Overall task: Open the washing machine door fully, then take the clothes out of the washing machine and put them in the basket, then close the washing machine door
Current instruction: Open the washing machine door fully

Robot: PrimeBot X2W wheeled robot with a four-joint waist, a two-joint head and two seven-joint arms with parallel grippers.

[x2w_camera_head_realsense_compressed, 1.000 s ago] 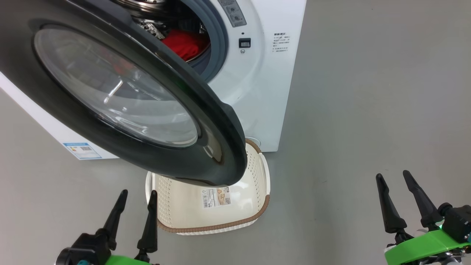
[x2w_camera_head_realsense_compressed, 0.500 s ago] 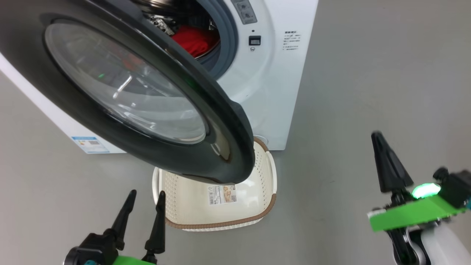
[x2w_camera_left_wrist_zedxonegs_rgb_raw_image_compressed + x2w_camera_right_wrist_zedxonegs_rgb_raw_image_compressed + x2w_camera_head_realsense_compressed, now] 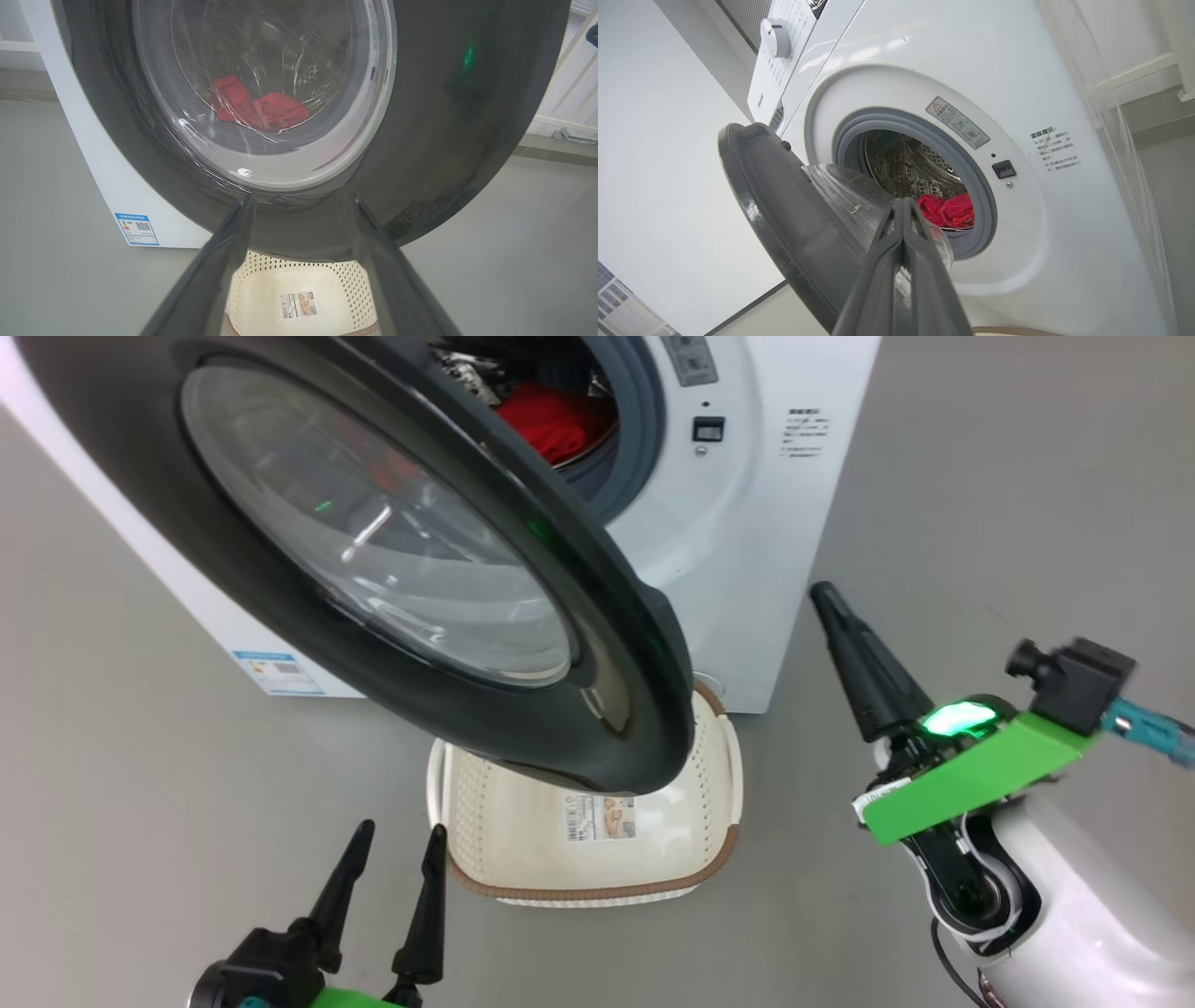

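Washing machine door point(image 3: 392, 551), round, glossy black rim, ajar: free edge lies left of right claw point(image 3: 823, 597), pressed together; left claw point(image 3: 401, 829) spread apart.

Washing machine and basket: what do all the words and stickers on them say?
Nothing reads clearly enough to quote.
Black Chinese print on the washing machine front: too small.
Grey warning sticker by the drum opening: too small.
Blue label sticker low on the machine: too small.
Barcode sticker on the basket floor: blurred.
Brand word on the control panel: too small.
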